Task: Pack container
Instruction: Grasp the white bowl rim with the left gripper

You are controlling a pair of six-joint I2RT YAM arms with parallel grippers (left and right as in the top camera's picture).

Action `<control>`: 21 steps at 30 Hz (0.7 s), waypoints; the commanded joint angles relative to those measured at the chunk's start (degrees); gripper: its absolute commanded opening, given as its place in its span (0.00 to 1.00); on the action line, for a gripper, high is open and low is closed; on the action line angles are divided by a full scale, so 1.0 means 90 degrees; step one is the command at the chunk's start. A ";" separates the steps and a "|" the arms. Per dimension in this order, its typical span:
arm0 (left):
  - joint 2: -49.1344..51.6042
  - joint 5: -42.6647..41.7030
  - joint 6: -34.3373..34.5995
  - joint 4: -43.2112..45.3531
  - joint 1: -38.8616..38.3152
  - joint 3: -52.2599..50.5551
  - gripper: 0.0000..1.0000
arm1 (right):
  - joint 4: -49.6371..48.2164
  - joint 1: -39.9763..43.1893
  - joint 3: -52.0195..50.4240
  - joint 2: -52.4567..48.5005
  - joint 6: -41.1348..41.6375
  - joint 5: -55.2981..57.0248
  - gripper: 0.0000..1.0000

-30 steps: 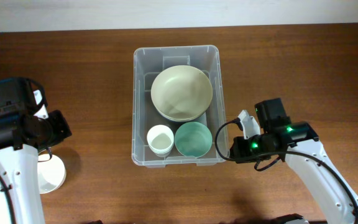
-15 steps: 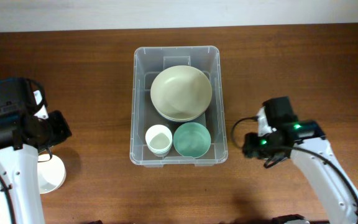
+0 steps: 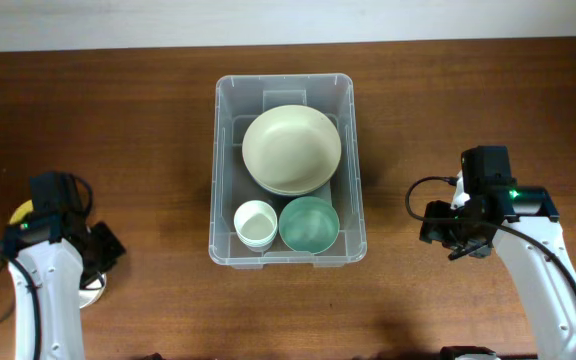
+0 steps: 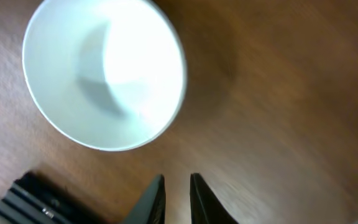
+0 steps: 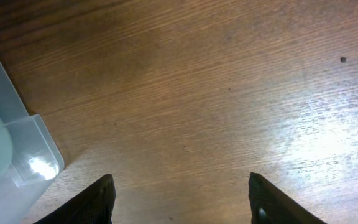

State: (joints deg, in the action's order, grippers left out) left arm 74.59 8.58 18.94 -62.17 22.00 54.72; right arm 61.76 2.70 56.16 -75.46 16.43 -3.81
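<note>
Three vessels sit inside the container at table centre: a large cream bowl, a small white cup and a teal bowl. Left gripper: fingers nearly together, holding nothing, just beside a white bowl on the table. Right gripper: jaws wide apart, empty, clear of the container's right side.

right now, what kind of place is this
Probably a robot lab bench rather than a kitchen: a wooden table, a clear container holding bowls, with the cabled left arm and right arm flanking it.
</note>
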 commanded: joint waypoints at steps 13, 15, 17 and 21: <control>0.0563 -0.0097 0.0126 0.1061 0.0865 -0.0495 0.48 | 0.0066 0.0036 0.0095 -0.0007 -0.0007 0.0143 0.65; 0.0697 -0.0092 0.0129 0.1178 0.0865 -0.0495 0.54 | 0.0066 0.0036 0.0095 -0.0007 -0.0007 0.0141 0.65; 0.0799 -0.0097 0.0129 0.1309 0.0865 -0.0495 0.54 | 0.0066 0.0036 0.0095 -0.0007 -0.0007 0.0141 0.65; 0.1071 -0.0095 0.0129 0.1654 0.0865 -0.0495 0.55 | 0.0066 0.0036 0.0095 -0.0007 -0.0007 0.0141 0.65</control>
State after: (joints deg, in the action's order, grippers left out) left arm 82.24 8.36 20.05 -48.75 29.61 50.81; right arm 62.37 2.70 56.16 -75.46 16.27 -3.64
